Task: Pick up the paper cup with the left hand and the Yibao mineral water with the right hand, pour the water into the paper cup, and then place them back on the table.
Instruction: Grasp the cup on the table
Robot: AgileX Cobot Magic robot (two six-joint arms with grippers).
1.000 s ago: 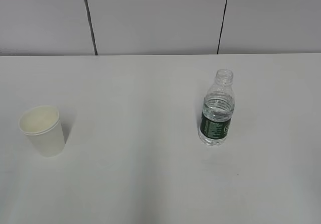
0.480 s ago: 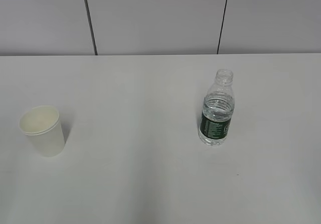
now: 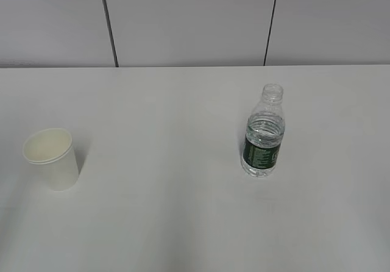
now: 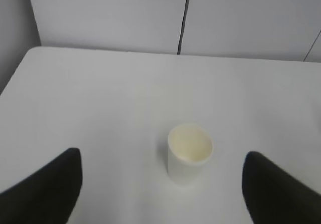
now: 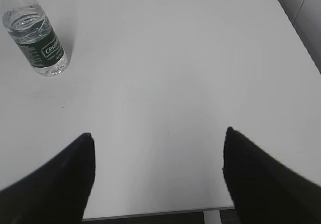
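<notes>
The paper cup [image 4: 189, 154] stands upright on the white worktop [image 3: 164, 138], ahead of the left end effector [image 4: 163, 184] and somewhat right of the midline between its two dark fingers [image 4: 47, 184], which sit wide apart with nothing between them. That offset looks small: an advance with a slight shift to the right should bring the fingers to either side of the cup wall. The cup's mouth faces up, ready to receive water, and its cream inside appears empty and dry, though the very bottom is hard to make out.

The Yibao mineral water [image 5: 35, 35] stands upright too, well ahead of the right end effector [image 5: 158, 171] and off to its left, so this arm seems to need a sideways shift before it can close in. Its fingers [image 5: 266, 179] are likewise spread, holding nothing. The bottle has no cap on its narrow neck; clear water shows through the ribbed plastic, filling it up to about the shoulder above the dark green label.

In the exterior view cup [image 3: 51, 158] and bottle [image 3: 264, 132] stand well apart, each on its own arm's side, and neither arm appears there. Neither pickup is made yet.
</notes>
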